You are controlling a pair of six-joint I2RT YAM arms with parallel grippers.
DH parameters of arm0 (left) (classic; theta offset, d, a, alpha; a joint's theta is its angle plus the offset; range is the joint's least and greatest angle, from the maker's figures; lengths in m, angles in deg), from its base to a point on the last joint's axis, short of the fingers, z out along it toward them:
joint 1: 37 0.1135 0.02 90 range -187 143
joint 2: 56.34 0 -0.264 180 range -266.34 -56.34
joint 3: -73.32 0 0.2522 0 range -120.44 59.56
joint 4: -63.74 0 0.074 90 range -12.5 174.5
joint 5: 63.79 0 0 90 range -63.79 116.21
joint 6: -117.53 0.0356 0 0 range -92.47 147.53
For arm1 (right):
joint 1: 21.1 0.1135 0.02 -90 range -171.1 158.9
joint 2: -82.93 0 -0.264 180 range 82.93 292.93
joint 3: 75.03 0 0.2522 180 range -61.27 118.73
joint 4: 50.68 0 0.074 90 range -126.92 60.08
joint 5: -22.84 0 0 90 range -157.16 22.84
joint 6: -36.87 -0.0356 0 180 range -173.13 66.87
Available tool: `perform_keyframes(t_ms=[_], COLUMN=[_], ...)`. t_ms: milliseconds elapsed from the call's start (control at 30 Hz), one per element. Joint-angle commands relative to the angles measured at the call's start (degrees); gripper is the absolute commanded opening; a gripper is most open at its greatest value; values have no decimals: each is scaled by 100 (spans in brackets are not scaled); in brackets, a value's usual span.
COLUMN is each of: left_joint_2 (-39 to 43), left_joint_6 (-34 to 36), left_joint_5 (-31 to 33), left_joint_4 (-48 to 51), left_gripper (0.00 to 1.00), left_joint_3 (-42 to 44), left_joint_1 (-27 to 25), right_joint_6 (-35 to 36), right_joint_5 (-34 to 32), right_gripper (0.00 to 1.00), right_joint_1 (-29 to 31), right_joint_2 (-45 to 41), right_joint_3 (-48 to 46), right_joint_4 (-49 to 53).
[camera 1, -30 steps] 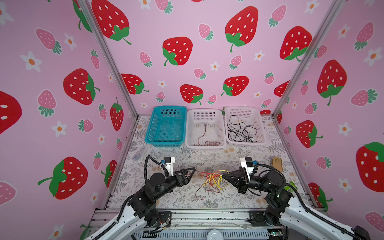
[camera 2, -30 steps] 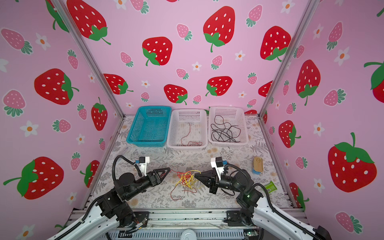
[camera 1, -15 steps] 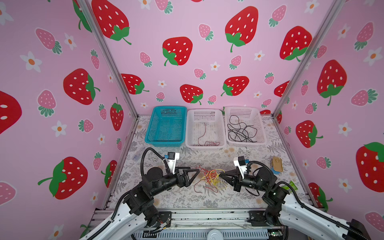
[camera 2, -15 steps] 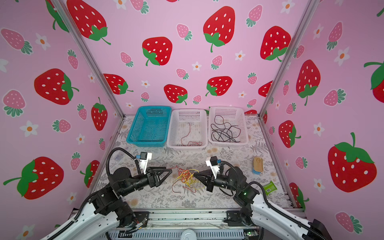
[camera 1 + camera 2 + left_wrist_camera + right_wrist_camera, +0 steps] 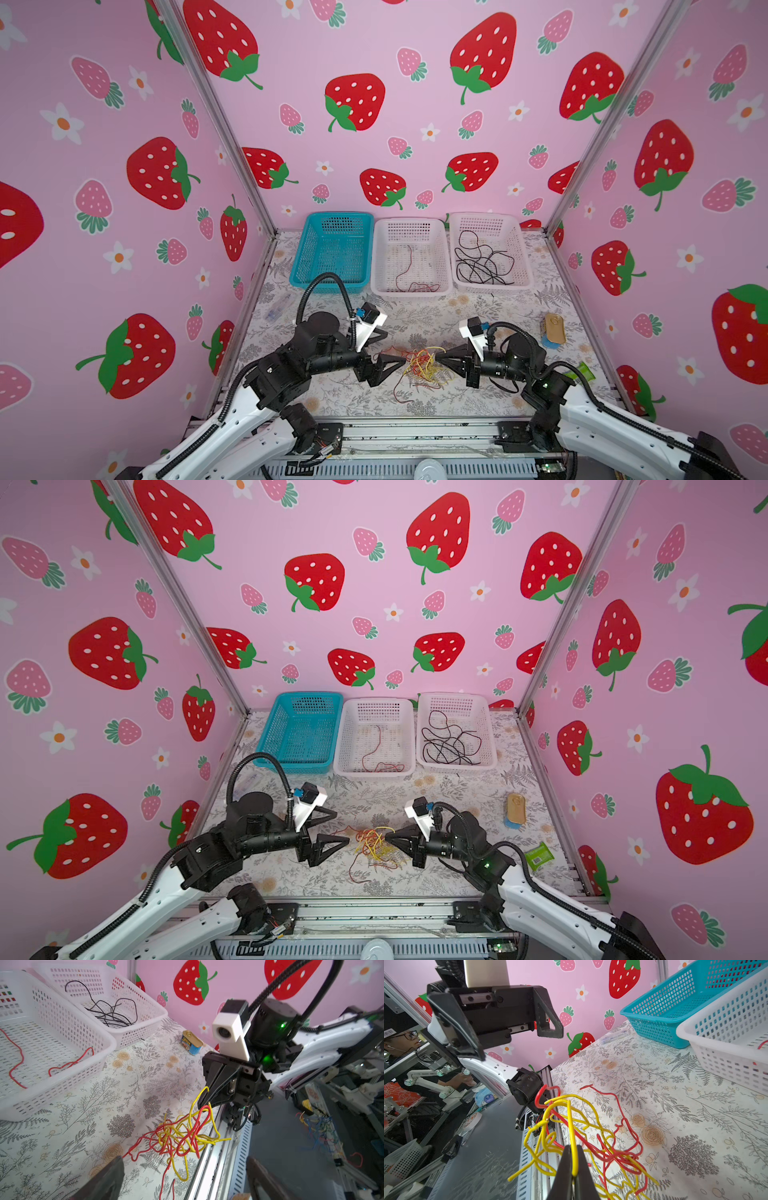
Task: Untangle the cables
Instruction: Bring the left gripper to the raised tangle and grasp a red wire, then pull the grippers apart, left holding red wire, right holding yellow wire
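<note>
In both top views the red and yellow cables [image 5: 422,365] are hanging tangled from the right gripper, above the surface [image 5: 457,399]. Left wrist — left fingers [image 5: 108,1178] are standing wide apart, gripping nothing. Right wrist — right fingers [image 5: 563,1172] are pinching one yellow cable [image 5: 571,1130].

Baskets: three in a row, namely one blue basket [image 5: 338,215] and two white, the middle white basket [image 5: 409,221] and the right white basket [image 5: 484,216]
Red cable [image 5: 419,286] in the middle white basket: one, so far as can be told
Black cables [image 5: 482,262] in the right white basket: several, looped over each other, number cannot be told
Yellow cables [image 5: 571,1126] in the loose tangle: several, number cannot be told
Red cables [image 5: 536,1097] in the tangle: several, number cannot be told
Grippers: two, left gripper [image 5: 394,346] and right gripper [image 5: 437,360]
Tin [image 5: 554,328]: one
Green packet [image 5: 584,369]: one
</note>
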Motion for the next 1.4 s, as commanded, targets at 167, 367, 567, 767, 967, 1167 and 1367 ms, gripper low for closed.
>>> perform_keyframes(t_ms=[167, 367, 567, 767, 967, 1167, 1367], left_joint_2=[-735, -1004, -1064, -1108, -1251, -1250, -1133], left_joint_6=[696, 793, 821, 861, 892, 780, 805], left_joint_5=[-1040, -1391, -1513, -1361, -1283, -1636, -1663], left_joint_4=[32, 27, 39, -11, -51, -263, -327], left_gripper=[84, 71, 53, 50, 52, 42, 26], left_joint_3=[-406, -470, -427, -318, -353, -303, -215], left_joint_1=[-92, -188, -200, -215, -213, -214, -215], right_joint_6=[-20, -21, -29, -81, -148, -161, -118], right_joint_5=[692, 764, 778, 896, 1041, 1061, 950], right_gripper=[0, 0, 0, 0, 0, 0, 0], right_joint_1=[-30, -33, -33, -26, -21, -5, -2], right_joint_2=[70, 103, 59, 59, 84, 138, 137], right_joint_3=[157, 154, 147, 122, 87, 95, 86], right_joint_4=[-405, -445, -458, -560, -698, -739, -669])
